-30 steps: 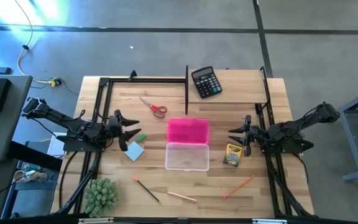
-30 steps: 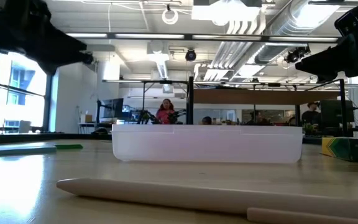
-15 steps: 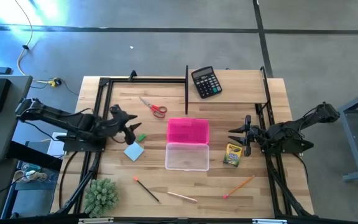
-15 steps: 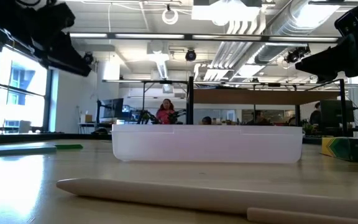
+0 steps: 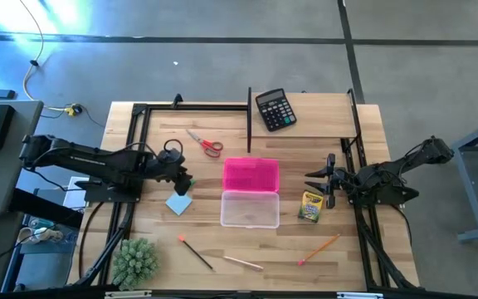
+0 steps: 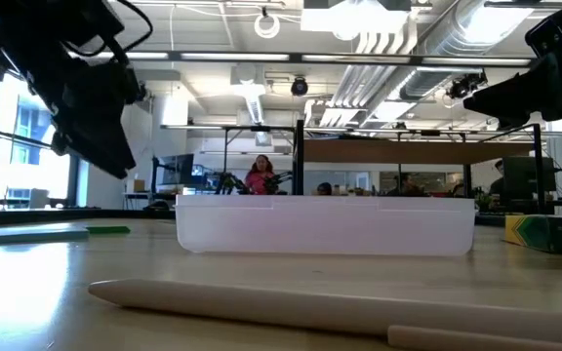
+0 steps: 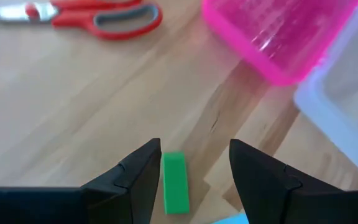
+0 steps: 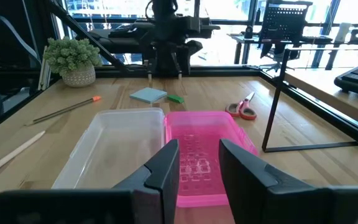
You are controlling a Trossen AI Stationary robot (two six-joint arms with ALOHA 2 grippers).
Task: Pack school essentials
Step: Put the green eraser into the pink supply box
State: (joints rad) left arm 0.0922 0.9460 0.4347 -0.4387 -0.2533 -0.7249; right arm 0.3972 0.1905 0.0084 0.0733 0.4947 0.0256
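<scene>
The left wrist view shows what the high view hides: the small green eraser [image 7: 174, 182] lies flat on the wood directly between the left gripper's [image 7: 194, 174] parted fingers, which stand wide on either side of it without touching it and hold nothing. From above, the left gripper [image 5: 181, 178] covers the eraser almost completely. The same wrist view takes in the red-handled scissors [image 7: 92, 12] and the corner of the pink lid [image 7: 278, 34] hinged to the clear case [image 7: 347, 106].

The low view shows the left arm only as a dark mass hanging above the table, with one pencil [image 6: 340, 307] lying across the foreground and the case's clear wall [image 6: 325, 234] behind it.

Compared with a second ago, the left arm has swung inward and dropped: the gripper, then open beside the light-blue notepad [image 5: 178, 203], now sits over the eraser. The right gripper [image 5: 315, 181] has not moved; it waits near the yellow-green crayon box [image 5: 310, 206], fingers slightly apart and holding nothing.

The notepad lies just below the left gripper in the high view, the scissors [image 5: 205, 144] farther up the table. Three pencils rest near the front edge: a dark one [image 5: 196, 252], a pale one [image 5: 243, 263] and an orange one [image 5: 319, 249].
</scene>
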